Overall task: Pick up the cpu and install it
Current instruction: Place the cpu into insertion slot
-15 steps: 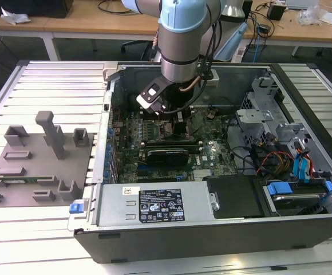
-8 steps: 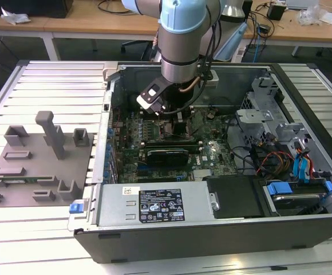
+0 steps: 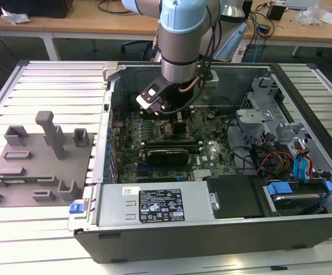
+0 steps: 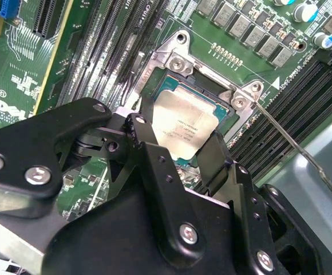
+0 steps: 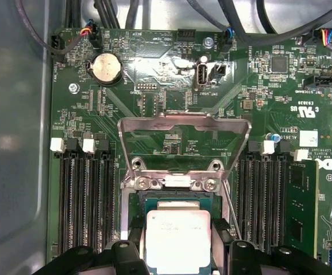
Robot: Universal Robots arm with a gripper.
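The cpu [image 4: 184, 123] [image 5: 177, 236], a flat square chip with a silvery top, lies level over the open motherboard socket [image 4: 172, 69] [image 5: 174, 197]. My gripper [image 4: 180, 150] [image 5: 178, 252] is part open around it, one black finger beside each of two opposite edges. The socket's metal load plate [image 5: 183, 137] stands flipped open, and its thin lever [image 4: 295, 146] is swung out to the side. In the exterior view the arm reaches down into the open computer case, with the gripper [image 3: 174, 114] low over the motherboard [image 3: 172, 140].
Rows of memory slots [image 5: 83, 200] [image 5: 263, 200] flank the socket on both sides. The case walls [image 3: 111, 114], a power supply [image 3: 154, 206] and drive cages with cables [image 3: 280, 137] surround the board. A grey fixture plate with blocks [image 3: 40, 160] lies at the exterior view's left.
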